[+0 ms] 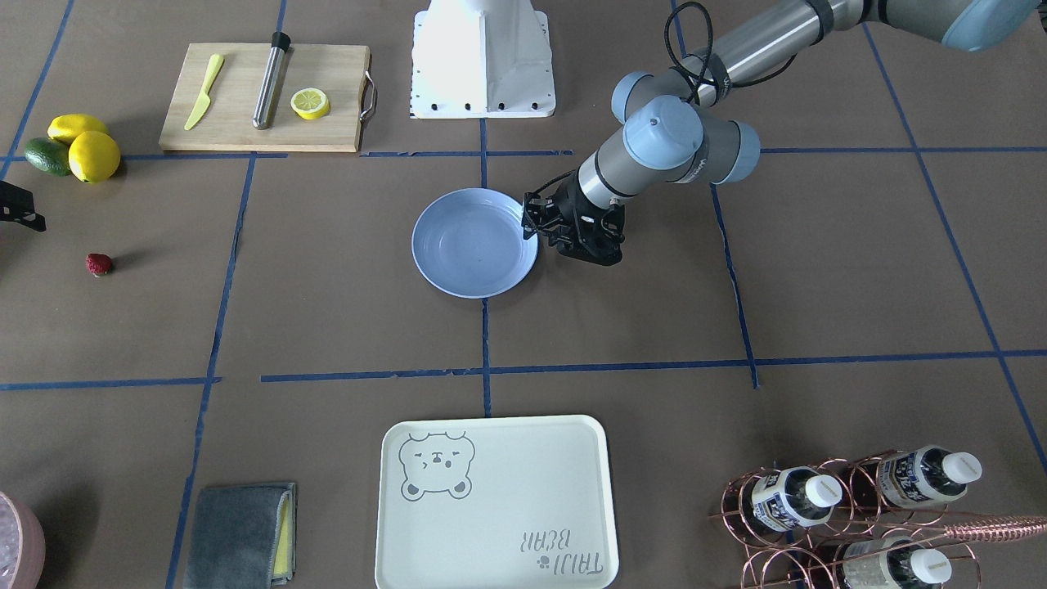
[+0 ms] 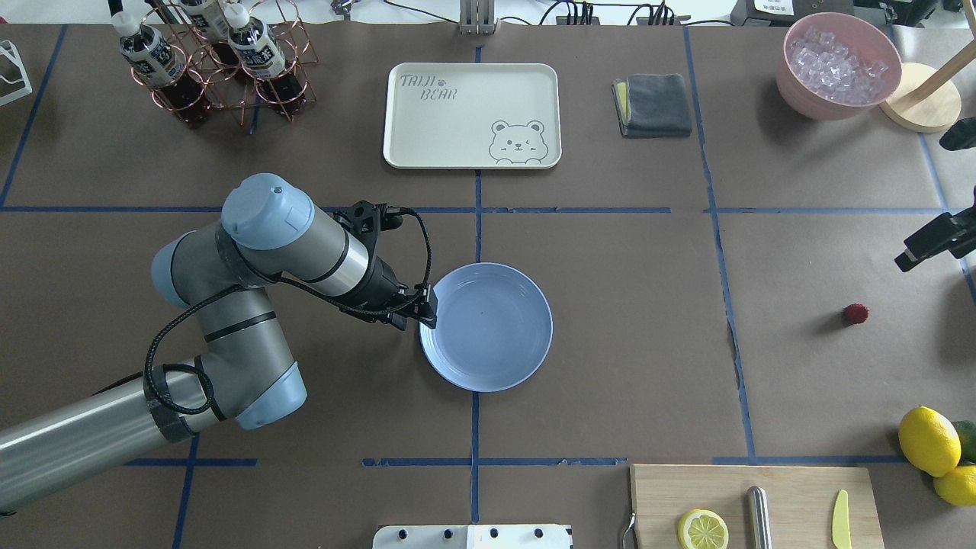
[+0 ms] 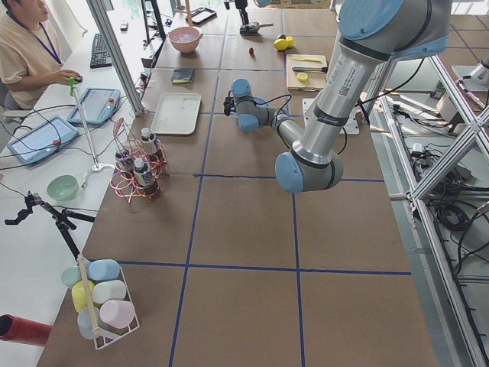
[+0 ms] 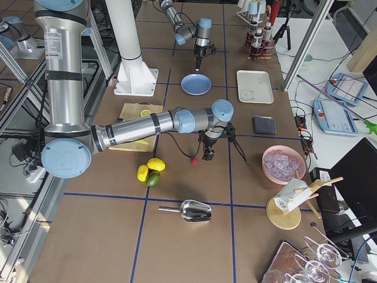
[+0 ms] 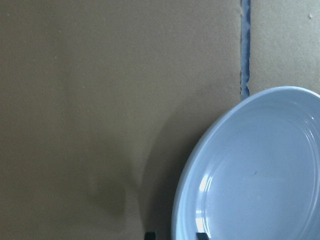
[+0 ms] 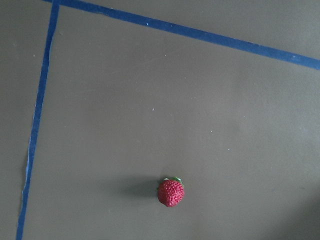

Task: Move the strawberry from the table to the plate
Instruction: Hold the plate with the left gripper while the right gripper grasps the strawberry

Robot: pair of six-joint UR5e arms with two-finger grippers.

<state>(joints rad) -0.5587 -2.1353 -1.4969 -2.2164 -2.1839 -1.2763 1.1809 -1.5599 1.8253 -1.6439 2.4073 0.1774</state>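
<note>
Plate point(image 1: 474, 243) at my left gripper point(image 2: 428, 306): smooth, glossy, plastic-looking, with bright highlights inside the rim. Table point(image 1: 327, 311) under it: matt brown paper, and the blue tape lines have rough edges. Strawberry point(image 6: 171, 193) near my right gripper point(image 4: 207, 154): pebbled, faint sheen. Farther from that gripper: bare wood cutting board point(image 1: 335, 74), brushed metal rod point(image 1: 268, 82), matt grey cloth point(image 1: 237, 536).
</note>
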